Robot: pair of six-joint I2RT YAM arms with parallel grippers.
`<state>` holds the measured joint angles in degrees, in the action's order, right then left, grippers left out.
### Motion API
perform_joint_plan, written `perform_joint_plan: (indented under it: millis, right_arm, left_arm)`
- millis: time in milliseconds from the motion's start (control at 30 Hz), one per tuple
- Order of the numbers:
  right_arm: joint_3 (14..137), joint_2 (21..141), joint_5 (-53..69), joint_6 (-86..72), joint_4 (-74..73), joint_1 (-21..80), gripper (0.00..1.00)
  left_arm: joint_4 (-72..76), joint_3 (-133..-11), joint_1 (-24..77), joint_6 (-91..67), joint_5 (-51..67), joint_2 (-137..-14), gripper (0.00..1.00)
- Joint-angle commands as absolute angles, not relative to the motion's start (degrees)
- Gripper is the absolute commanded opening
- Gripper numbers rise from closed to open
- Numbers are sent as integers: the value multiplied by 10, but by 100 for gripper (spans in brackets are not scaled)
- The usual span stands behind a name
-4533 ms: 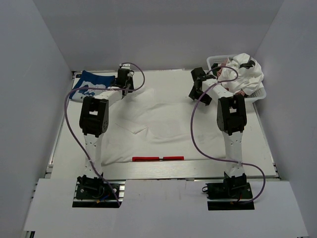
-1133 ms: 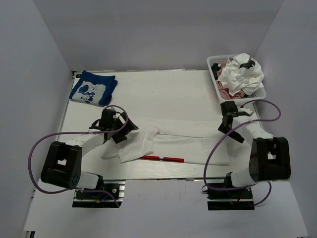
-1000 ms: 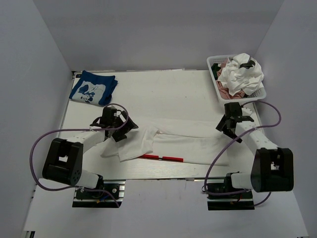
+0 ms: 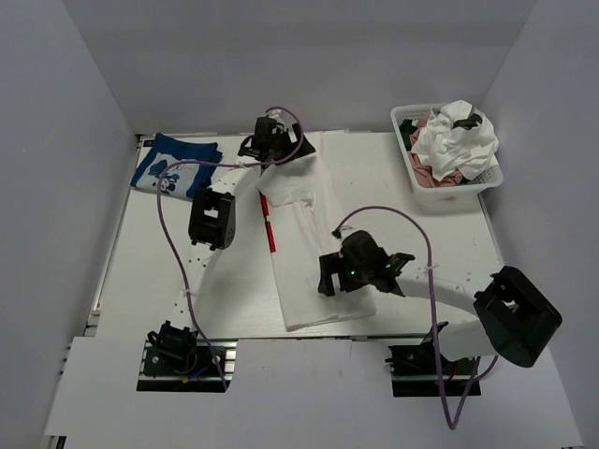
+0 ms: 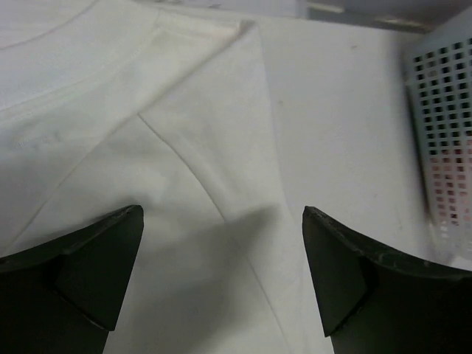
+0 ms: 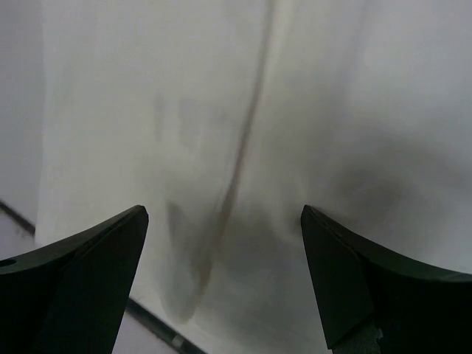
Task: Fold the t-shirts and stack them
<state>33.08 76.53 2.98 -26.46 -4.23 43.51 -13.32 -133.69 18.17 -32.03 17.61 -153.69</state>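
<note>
The big white shirt [image 4: 304, 253] has swung round. A second ago it lay crosswise along the near edge with an arm low at each end. Now it is a narrow band lying well to the left of the basket [image 4: 460, 186], running from level with the basket down toward the arm bases. The red logo [image 4: 267, 217] shows as a thin stripe along the side of the shirt away from the basket.

The left gripper [image 4: 281, 150] has reached out to the shirt's far end, about level with the basket. Its fingers are spread wide with nothing between them, only cloth and a seam below. The right gripper [image 4: 351, 279] has come in over the shirt's basket-side edge, nearer the bases than the basket. It too is wide open and holds nothing, with white cloth under it.

I'd say the lengthwise fold is laid and both arms have let go. The band still needs folding across itself before it can go on the blue shirt [image 4: 176, 165], which sits folded far to the left of the basket. The heap of shirts [image 4: 456, 138] in the basket looks untouched, so most of the job remains
</note>
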Motion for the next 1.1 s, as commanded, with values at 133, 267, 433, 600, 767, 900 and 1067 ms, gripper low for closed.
perform_joint_plan:
  millis: [133,267,433,600,767,900,1067]
  right_arm:
    - [359,825,83,-259,-97,595,90]
    - [388,857,59,-240,-104,641,90]
    - [433,838,17,-221,-123,657,90]
    - [451,760,-16,-216,-127,675,90]
    - [408,657,-46,-278,-119,672,90]
    - [368,597,-106,-342,-152,671,90]
    - [319,542,-145,-436,-215,668,90]
  left_arm:
    - [-62,-1339,214,-369,214,-1622,100]
    - [-69,-1354,214,-369,187,-1629,100]
    - [-91,-1376,214,-369,155,-1595,100]
    - [-135,-1376,207,-356,108,-1507,100]
    - [-228,-1362,209,-263,51,-1371,100]
    - [-310,-1203,214,-244,45,-1217,100]
    - [-278,-858,241,-303,88,-967,100]
